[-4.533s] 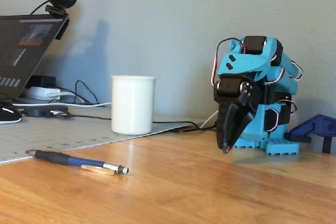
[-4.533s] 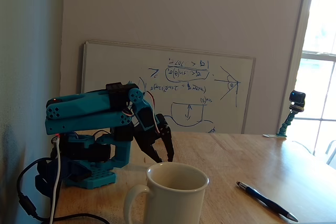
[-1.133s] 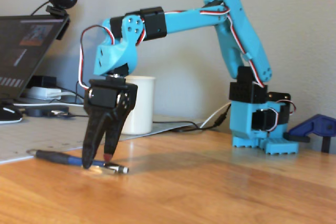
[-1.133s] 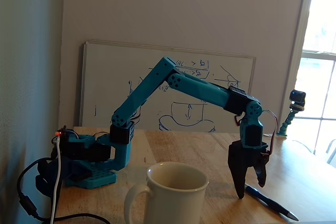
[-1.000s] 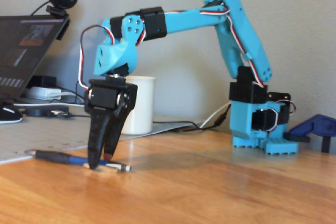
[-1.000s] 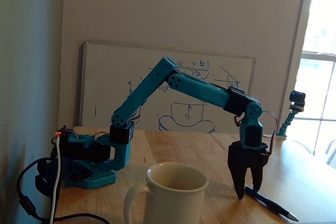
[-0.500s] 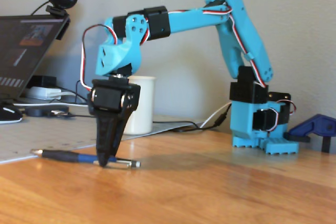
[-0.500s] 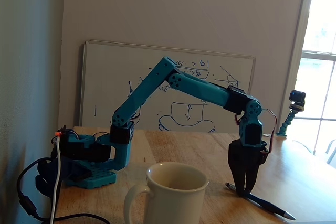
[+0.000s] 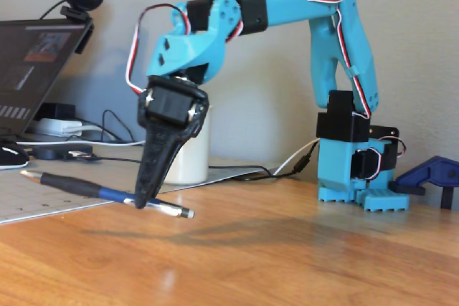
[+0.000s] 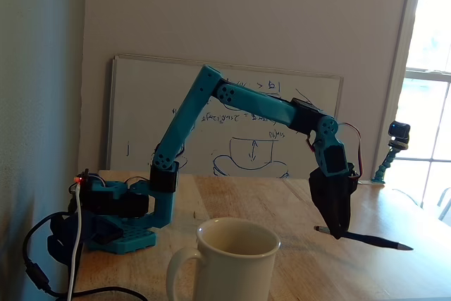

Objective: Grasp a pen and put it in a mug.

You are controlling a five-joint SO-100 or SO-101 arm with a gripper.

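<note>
In both fixed views the blue-and-black pen (image 9: 86,190) (image 10: 373,240) hangs clear of the wooden table, nearly level, its silver end slightly lower. My black gripper (image 9: 140,202) (image 10: 339,233) points down and is shut on the pen nearer its silver end. The white mug (image 9: 189,155) stands behind the gripper, mostly hidden by it in one fixed view. In another fixed view the mug (image 10: 229,269) sits in the foreground, open-topped with a handle on its left, and the gripper is to its right and farther back.
The arm's blue base (image 9: 356,170) (image 10: 123,216) sits on the wooden table (image 9: 287,263). A laptop (image 9: 36,69) with a webcam, a mouse, cables and a grey mat (image 9: 50,191) lie at the left. A whiteboard (image 10: 141,118) leans on the far wall.
The gripper closed on the pen lying on the table about a second ago, then raised it off the surface. The arm has lifted and reached well out from its base.
</note>
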